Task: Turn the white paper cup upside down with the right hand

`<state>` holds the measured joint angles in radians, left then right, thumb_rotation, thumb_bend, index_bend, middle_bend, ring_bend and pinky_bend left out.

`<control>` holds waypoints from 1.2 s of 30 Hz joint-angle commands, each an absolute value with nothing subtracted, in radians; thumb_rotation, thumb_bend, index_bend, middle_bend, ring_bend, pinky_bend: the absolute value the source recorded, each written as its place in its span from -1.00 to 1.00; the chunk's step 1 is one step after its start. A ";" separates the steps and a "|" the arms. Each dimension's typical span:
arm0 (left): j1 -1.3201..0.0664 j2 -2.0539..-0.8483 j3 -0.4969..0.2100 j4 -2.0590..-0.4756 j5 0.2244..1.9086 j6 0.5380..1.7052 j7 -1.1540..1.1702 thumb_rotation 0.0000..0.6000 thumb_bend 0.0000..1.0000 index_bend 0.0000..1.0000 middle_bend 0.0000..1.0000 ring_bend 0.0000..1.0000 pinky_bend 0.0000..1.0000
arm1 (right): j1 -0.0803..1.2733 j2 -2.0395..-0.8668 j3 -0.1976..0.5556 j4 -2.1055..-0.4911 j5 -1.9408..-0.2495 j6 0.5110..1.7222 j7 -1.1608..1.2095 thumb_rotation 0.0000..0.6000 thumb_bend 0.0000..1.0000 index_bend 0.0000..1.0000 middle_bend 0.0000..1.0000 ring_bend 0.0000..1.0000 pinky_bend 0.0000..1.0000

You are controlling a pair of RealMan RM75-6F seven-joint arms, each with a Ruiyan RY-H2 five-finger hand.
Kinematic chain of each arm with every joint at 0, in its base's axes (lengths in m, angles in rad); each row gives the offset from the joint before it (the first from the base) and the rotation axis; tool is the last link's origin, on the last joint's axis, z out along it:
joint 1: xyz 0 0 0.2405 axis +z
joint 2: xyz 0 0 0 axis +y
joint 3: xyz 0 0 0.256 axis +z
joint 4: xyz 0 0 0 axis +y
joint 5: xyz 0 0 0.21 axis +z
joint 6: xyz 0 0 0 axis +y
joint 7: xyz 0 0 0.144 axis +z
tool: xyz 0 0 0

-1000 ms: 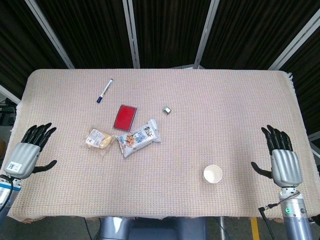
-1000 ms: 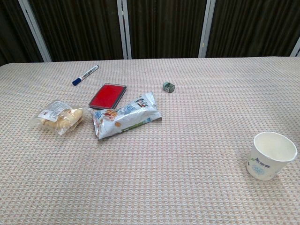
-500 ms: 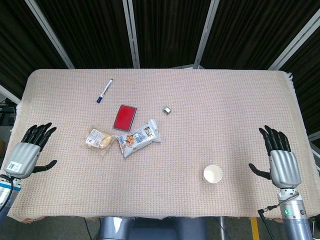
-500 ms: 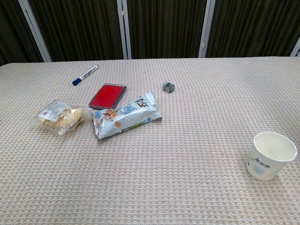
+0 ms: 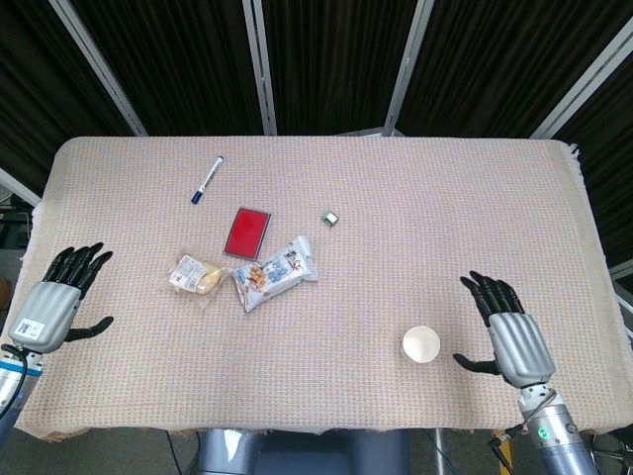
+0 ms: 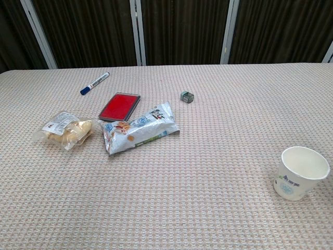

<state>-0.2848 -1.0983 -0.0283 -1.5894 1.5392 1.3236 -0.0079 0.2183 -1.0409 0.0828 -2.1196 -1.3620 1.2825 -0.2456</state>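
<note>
The white paper cup [image 5: 421, 344] stands upright, mouth up, near the table's front right; in the chest view the cup [image 6: 302, 172] shows a small blue print on its side. My right hand [image 5: 511, 334] hovers open just right of the cup, fingers spread, thumb pointing toward it, a short gap between them. My left hand [image 5: 56, 304] rests open at the table's left edge, far from the cup. Neither hand appears in the chest view.
A snack bag [image 5: 273, 272], a clear bag of buns [image 5: 193, 277], a red flat box [image 5: 246, 233], a blue-capped marker [image 5: 207, 179] and a small grey cube [image 5: 331, 218] lie on the left and middle of the woven tablecloth [image 5: 445, 228].
My right hand has moved left, closing part of the distance to the cup. The cup and left hand have stayed put.
</note>
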 commanded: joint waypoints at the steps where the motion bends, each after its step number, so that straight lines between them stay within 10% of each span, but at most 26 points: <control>1: -0.285 -1.098 -0.028 -1.589 1.539 1.323 -0.007 1.00 -0.68 -1.00 -1.00 -1.00 -1.00 | 0.255 -1.049 0.069 -2.166 -1.316 1.219 -0.288 1.00 -0.99 -0.82 -1.00 -1.00 -1.00; 36: -0.288 -1.096 -0.028 -1.588 1.540 1.319 -0.015 1.00 -0.68 -1.00 -1.00 -1.00 -1.00 | 0.421 -1.321 0.080 -2.053 -0.922 1.161 -0.543 1.00 -0.73 -0.46 -1.00 -1.00 -1.00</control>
